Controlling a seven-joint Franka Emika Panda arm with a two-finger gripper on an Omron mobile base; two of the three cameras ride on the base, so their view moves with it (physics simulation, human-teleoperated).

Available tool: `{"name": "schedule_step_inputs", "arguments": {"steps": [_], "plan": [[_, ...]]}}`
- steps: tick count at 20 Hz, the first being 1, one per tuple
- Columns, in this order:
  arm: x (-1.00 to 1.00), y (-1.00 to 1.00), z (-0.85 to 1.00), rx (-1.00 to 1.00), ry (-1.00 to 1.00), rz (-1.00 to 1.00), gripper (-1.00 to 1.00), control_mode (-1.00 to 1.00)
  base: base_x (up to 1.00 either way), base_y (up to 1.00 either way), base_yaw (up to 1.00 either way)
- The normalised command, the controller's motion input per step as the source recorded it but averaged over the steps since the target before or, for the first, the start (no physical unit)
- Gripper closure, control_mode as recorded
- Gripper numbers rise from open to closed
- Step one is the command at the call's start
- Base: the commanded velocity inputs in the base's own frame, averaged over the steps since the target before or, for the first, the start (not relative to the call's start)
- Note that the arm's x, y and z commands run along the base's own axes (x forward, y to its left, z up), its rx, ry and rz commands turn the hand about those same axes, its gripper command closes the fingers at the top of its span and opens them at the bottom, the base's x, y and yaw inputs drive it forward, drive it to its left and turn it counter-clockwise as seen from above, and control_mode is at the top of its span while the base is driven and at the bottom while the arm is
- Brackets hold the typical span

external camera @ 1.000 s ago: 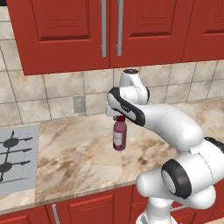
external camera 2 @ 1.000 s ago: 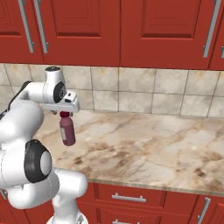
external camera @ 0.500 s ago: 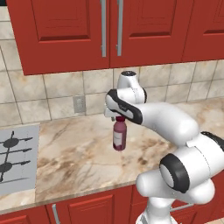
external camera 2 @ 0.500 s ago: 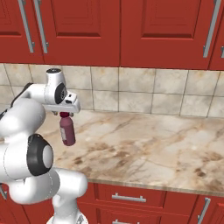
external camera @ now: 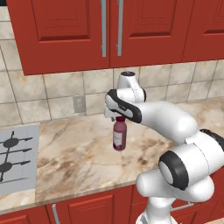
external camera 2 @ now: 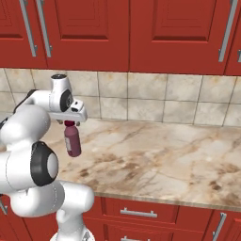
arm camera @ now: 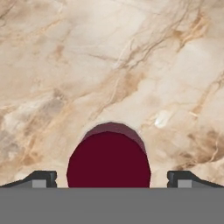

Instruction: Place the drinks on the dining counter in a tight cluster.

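The maroon juice bottle (external camera: 119,135) stands upright on the marbled counter (external camera 2: 179,160) by the stove, directly beneath the gripper (arm camera: 111,178) — long axis in line with the hand. The jaws stand wide apart, clear of the dark-red cap (arm camera: 109,160) on both sides — nothing held. The bottle is slender and wears a pale label.
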Motion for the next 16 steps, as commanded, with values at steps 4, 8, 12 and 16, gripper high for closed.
{"name": "schedule_step_inputs", "arguments": {"steps": [4,8,12,16], "plan": [[0.10,0.00,-0.13,-0.01,0.01,0.00,-1.00,-1.00,0.00,0.00,0.00],[0.05,0.00,-0.11,-0.01,0.02,0.00,-1.00,-1.00,0.00,0.00,0.00],[0.00,0.00,-0.15,-0.02,0.05,0.00,-1.00,-1.00,0.00,0.00,0.00],[0.00,0.02,-0.17,-0.03,0.06,0.00,1.00,-1.00,0.00,0.00,0.00]]}}
